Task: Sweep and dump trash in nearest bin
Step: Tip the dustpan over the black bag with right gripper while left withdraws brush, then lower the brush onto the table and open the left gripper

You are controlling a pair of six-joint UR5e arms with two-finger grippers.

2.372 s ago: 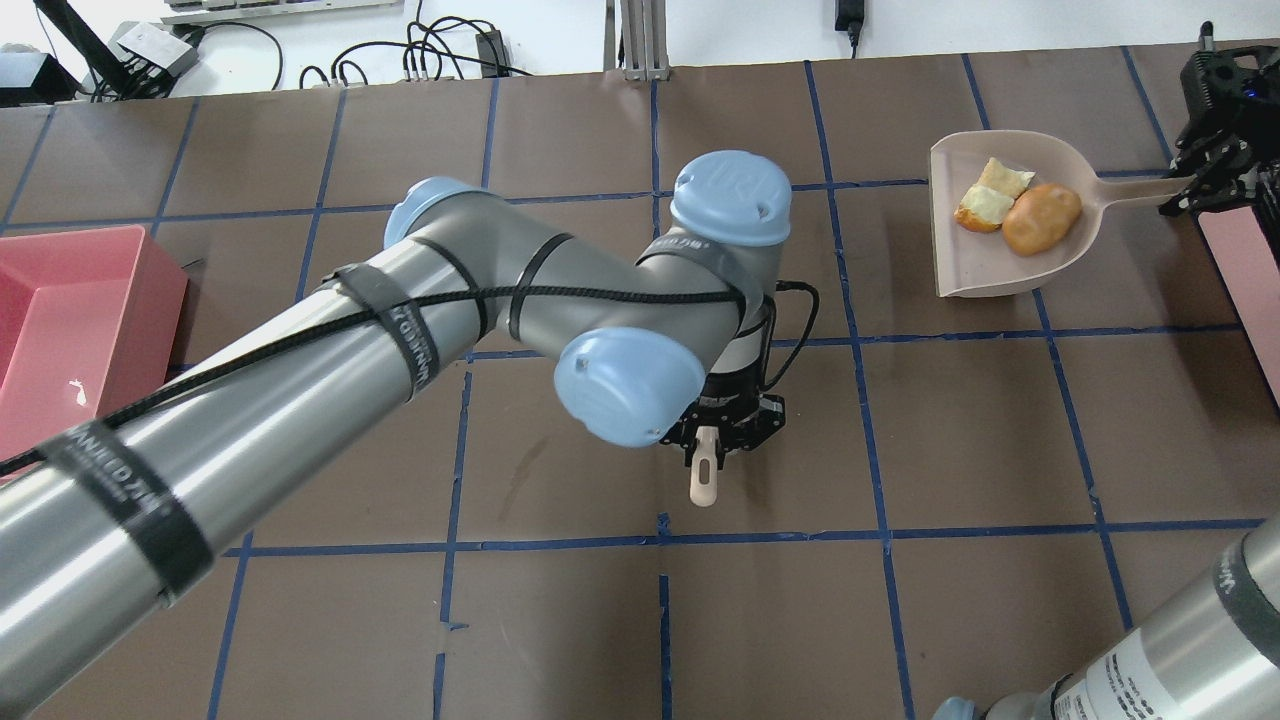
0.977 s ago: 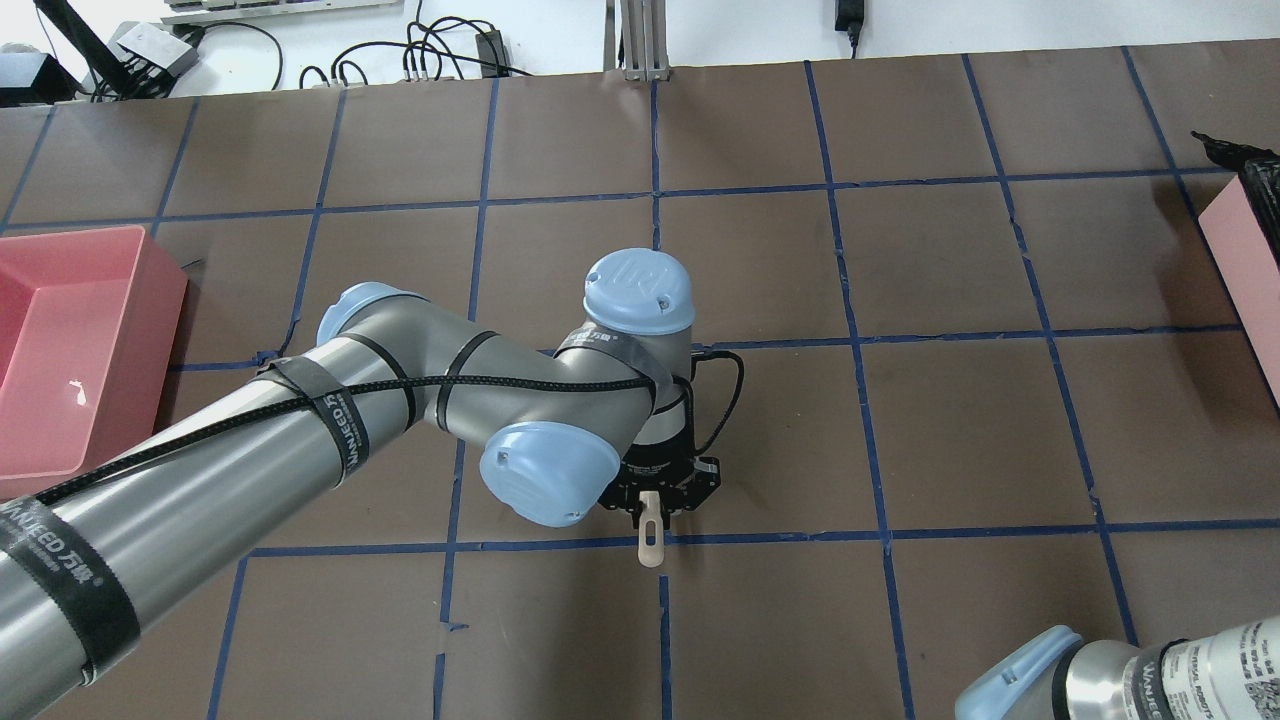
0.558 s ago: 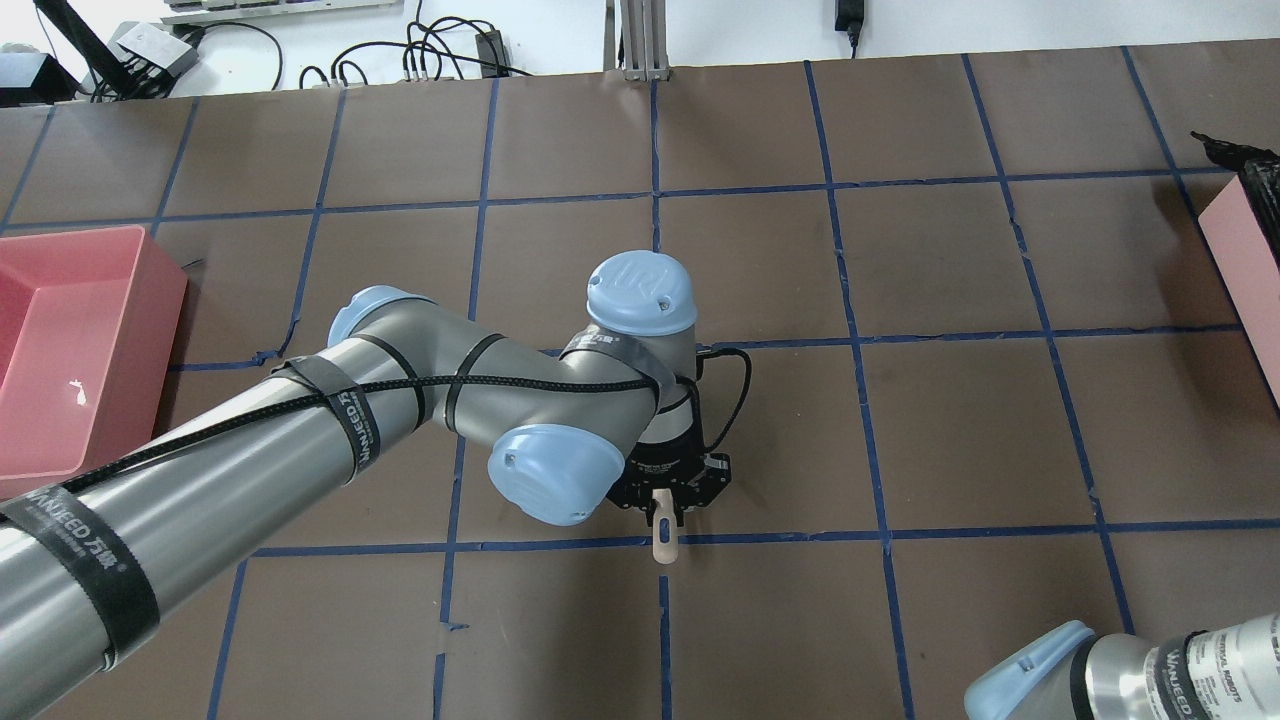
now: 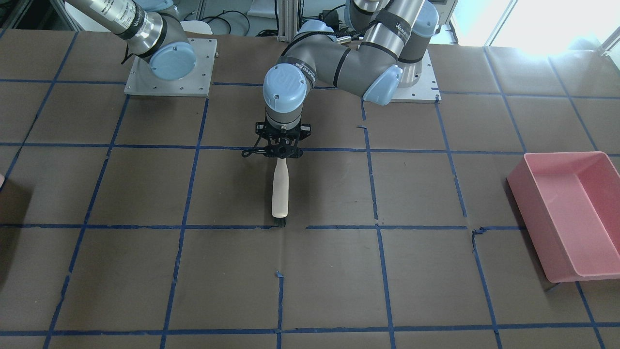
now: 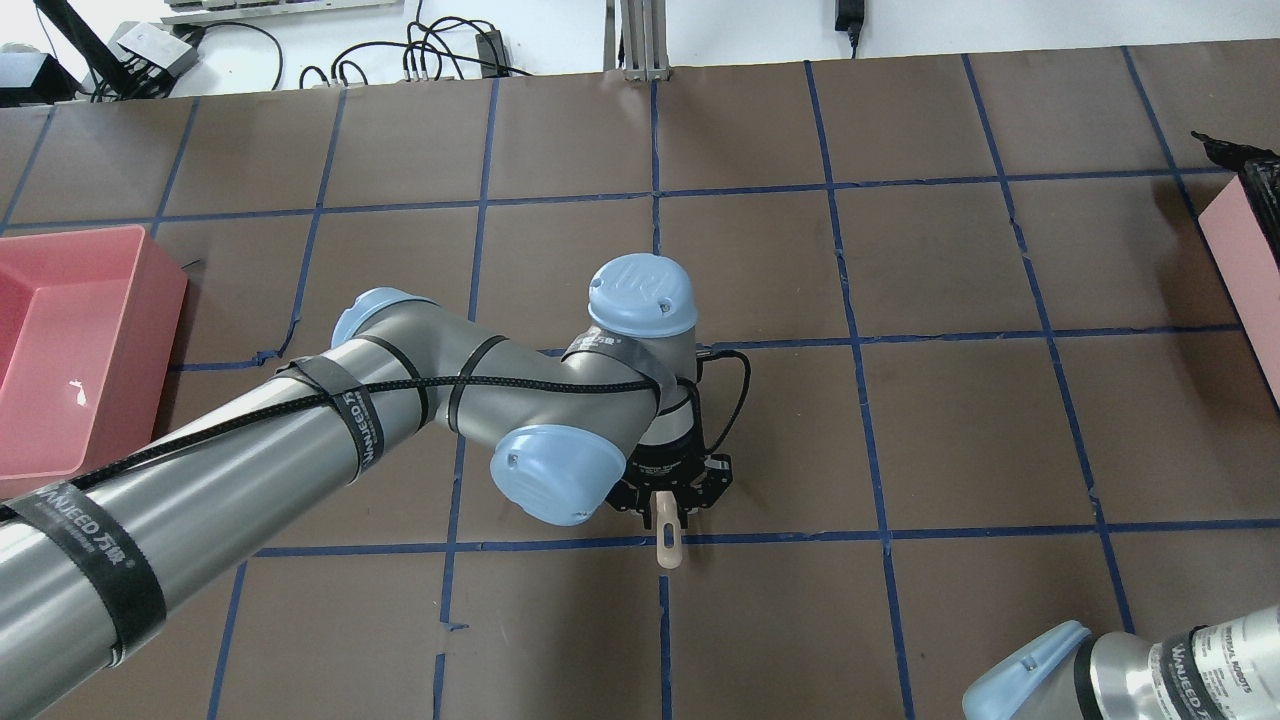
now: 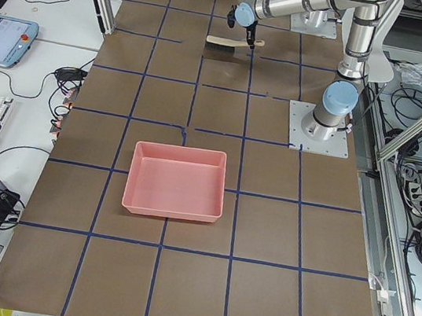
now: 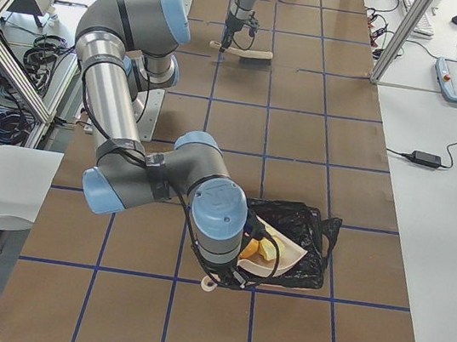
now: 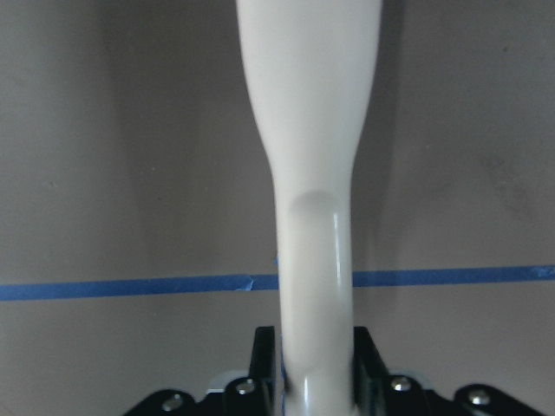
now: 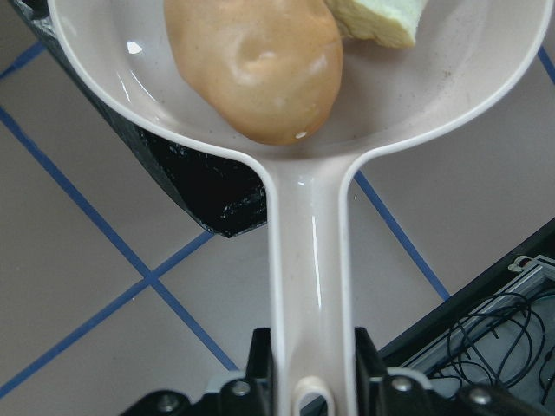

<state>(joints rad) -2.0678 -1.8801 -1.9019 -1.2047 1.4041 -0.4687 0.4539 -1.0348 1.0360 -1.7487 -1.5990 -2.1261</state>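
My right gripper (image 9: 310,381) is shut on the handle of a beige dustpan (image 9: 309,234). In the pan lie the trash: a tan potato-shaped lump (image 9: 251,69) and a pale yellow-green chunk (image 9: 377,22). In the exterior right view the dustpan (image 7: 272,255) hangs over the bin (image 7: 309,235), which is lined with a black bag; its pink edge (image 5: 1240,250) shows at the overhead view's right. Near the table's middle my left gripper (image 5: 667,500) is opening around the cream handle of a brush (image 4: 280,189), bristles (image 4: 280,223) on the paper.
A large pink tray (image 4: 566,213) stands on my left side of the table (image 5: 950,420), also seen as the pink tray (image 5: 70,350) at the overhead view's left edge. Blue tape lines cross the brown cover. Cables lie beyond the far edge.
The dustpan with the trash and my right gripper have left the overhead view to the right. My left arm has drawn back toward me with the brush, then edged slightly right.
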